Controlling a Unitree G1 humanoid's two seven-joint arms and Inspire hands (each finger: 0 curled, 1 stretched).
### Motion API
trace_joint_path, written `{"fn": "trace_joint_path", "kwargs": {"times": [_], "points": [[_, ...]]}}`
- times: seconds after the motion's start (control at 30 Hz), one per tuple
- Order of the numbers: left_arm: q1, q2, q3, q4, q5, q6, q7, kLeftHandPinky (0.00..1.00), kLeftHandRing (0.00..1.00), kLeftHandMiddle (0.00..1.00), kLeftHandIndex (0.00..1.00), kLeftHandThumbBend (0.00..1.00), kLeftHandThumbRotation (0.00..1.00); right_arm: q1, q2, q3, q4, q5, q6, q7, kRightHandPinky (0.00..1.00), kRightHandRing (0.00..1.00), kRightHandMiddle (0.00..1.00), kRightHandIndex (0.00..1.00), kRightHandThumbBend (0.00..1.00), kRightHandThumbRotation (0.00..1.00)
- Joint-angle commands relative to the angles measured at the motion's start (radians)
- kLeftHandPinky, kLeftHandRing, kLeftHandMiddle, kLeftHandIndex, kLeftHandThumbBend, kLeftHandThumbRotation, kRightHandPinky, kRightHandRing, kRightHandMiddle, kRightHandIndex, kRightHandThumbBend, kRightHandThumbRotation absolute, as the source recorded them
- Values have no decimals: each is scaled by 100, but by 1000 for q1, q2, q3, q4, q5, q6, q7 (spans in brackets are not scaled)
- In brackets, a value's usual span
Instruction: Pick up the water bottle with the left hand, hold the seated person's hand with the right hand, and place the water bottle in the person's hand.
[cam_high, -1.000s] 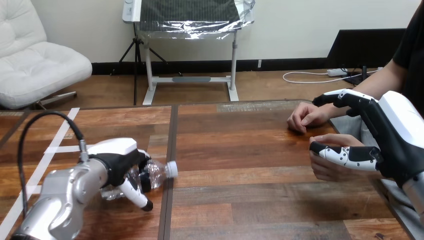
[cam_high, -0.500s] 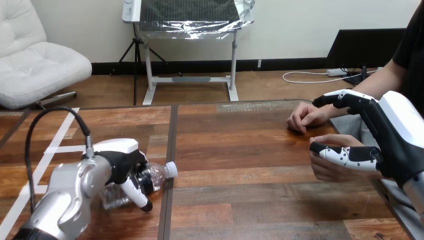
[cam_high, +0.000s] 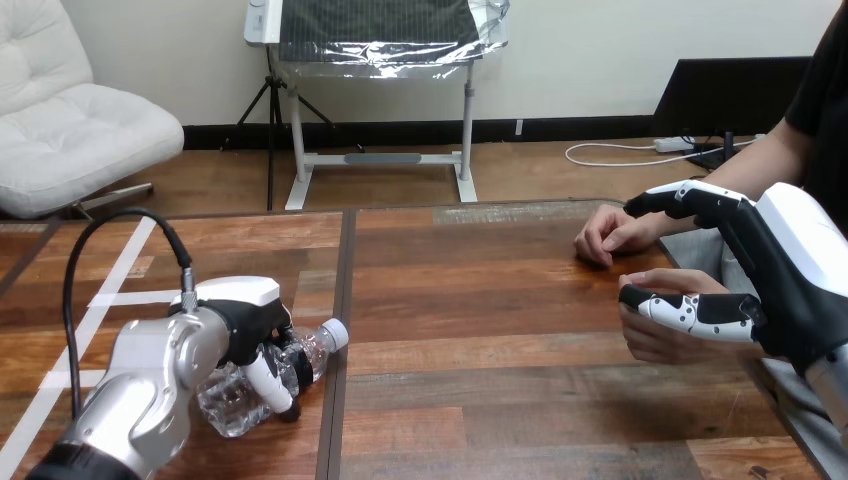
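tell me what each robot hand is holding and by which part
The left hand grips the lying water bottle round its upper body, below the cap. The right hand is open, thumb over the person's nearer hand, not gripping.

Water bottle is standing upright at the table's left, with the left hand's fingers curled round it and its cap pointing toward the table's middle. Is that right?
Not quite. The water bottle is not upright: the head view shows it lying over on its side. The rest holds: it is at the table's left, the left hand has its fingers curled round it, and its cap points toward the table's middle.
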Motion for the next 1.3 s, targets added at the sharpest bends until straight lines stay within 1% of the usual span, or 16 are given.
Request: {"fn": "trace_joint_path", "kwargs": {"times": [0.0, 0.07, 0.1, 0.17, 0.27, 0.37, 0.4, 0.47, 0.5, 0.57, 0.63, 0.77, 0.87, 1.1, 1.27], "points": [[-64, -22, -14, 49, 22, -12, 63, 56, 63, 68, 69, 68, 15, -48, -11, -31, -27, 4, -21, -11, 77, 78, 77, 71, 62, 0], [-62, -28, -13, 54, 21, -11, 86, 50, 57, 64, 65, 69, 11, -47, -14, -31, -31, -1, -17, -8, 77, 78, 77, 71, 62, 0], [-59, -30, -13, 60, 22, -18, 107, 48, 55, 62, 63, 70, 9, -46, -12, -32, -38, 0, -10, -5, 77, 78, 77, 71, 62, 0], [-57, -32, -15, 68, 24, -28, 131, 42, 50, 58, 58, 70, 5, -45, -9, -33, -45, 2, -2, -2, 77, 78, 77, 71, 62, 0], [-56, -41, -12, 80, 17, -29, 150, 40, 47, 55, 55, 69, 2, -46, -12, -35, -33, 3, -19, -9, 77, 77, 76, 71, 62, 0], [-51, -48, -16, 85, 27, -23, 187, 38, 45, 52, 53, 69, 1, -46, -10, -36, -40, 5, -12, -6, 77, 77, 76, 70, 62, 0], [-47, -51, -14, 90, 26, -25, 205, 37, 44, 52, 52, 69, 1, -46, -10, -37, -36, 7, -20, -8, 77, 77, 76, 70, 62, 0], [-44, -54, -11, 97, 22, -29, 226, 37, 45, 53, 53, 68, 1, -46, -10, -38, -30, 10, -31, -12, 77, 77, 76, 70, 62, 0], [-39, -53, -12, 93, 26, -34, 246, 37, 46, 53, 53, 68, 0, -46, -10, -39, -28, 10, -31, -13, 76, 76, 75, 70, 62, 0], [-33, -51, -15, 88, 31, -38, 268, 36, 45, 52, 53, 68, 0, -46, -9, -39, -27, 9, -29, -14, 76, 76, 75, 70, 62, 0], [-32, -55, -14, 104, 28, -43, 289, 36, 44, 52, 53, 68, 0, -46, -6, -40, -30, 15, -24, -10, 75, 76, 75, 70, 62, 0], [-30, -63, -7, 113, 18, -35, 298, 35, 44, 52, 52, 67, 0, -46, -6, -41, -30, 15, -25, -9, 75, 75, 74, 70, 62, 0], [-23, -60, -4, 101, 12, -38, 304, 36, 45, 53, 53, 66, 0, -46, -6, -41, -30, 13, -27, -10, 74, 75, 74, 70, 62, 0], [9, -55, 20, 101, -21, -101, 393, 40, 48, 54, 53, 67, 0, -46, -5, -39, -36, 3, -16, -10, 74, 74, 73, 69, 61, 0], [29, -48, 32, 92, -41, -134, 438, 41, 48, 54, 53, 67, 0, -47, -6, -39, -36, -3, -11, -11, 73, 74, 73, 69, 61, 0]]}}
